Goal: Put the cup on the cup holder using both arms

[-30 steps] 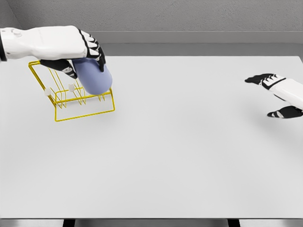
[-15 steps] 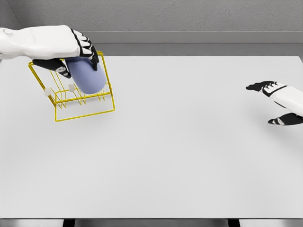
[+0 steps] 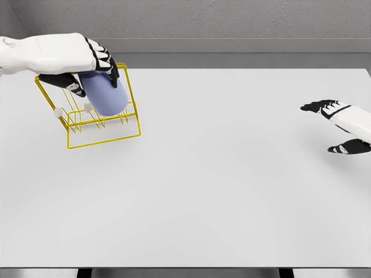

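Head view: left hand (image 3: 87, 58) grips blue cup (image 3: 105, 97) inside yellow holder (image 3: 104, 132); right hand (image 3: 342, 124) spread.

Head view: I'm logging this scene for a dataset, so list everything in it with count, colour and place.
table: one, white, fills most of the view
rack: one, yellow wire, far left of the table
cup: one, blue-lilac, tilted over the rack, in the left hand's grasp
wall: one, grey, behind the table
left hand: one, white with black fingers, upper left, closed on the cup
right hand: one, white with black fingers, right edge, above the table, open and holding nothing
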Motion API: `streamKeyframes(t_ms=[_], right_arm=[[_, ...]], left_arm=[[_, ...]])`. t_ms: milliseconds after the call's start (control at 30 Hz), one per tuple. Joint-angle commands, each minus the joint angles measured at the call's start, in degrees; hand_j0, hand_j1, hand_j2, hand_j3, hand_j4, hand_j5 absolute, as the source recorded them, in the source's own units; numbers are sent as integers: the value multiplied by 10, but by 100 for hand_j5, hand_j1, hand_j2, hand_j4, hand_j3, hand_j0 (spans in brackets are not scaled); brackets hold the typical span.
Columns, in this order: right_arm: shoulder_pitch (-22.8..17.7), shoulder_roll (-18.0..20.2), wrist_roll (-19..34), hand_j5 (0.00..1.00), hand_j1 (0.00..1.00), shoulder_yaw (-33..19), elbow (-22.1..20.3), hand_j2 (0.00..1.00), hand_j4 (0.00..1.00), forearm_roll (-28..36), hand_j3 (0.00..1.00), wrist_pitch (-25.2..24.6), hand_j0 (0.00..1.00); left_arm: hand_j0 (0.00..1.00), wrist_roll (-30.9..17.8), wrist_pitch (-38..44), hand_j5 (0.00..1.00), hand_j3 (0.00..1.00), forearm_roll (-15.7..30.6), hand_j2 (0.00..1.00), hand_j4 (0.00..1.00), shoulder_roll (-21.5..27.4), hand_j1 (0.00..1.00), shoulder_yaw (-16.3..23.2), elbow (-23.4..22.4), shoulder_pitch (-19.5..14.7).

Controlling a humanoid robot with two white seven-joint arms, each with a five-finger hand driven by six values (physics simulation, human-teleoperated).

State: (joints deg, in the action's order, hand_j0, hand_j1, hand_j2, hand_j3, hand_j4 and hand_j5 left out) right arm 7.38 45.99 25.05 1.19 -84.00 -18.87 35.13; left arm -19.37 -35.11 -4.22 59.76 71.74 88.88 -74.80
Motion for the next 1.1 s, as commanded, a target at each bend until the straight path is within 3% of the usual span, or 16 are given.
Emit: streamKeyframes(t_ms=[0, 1067], right_arm=[[0, 1, -1, 100, 100, 0, 0, 100, 100, 4, 100, -1, 100], [0, 1, -1, 100, 100, -2, 0, 100, 100, 4, 100, -1, 100]], left_arm=[[56, 0, 1, 56, 56, 4, 56, 56, 0, 56, -1, -1, 0], [57, 0, 1, 57, 57, -2, 57, 57, -28, 57, -8, -31, 5]])
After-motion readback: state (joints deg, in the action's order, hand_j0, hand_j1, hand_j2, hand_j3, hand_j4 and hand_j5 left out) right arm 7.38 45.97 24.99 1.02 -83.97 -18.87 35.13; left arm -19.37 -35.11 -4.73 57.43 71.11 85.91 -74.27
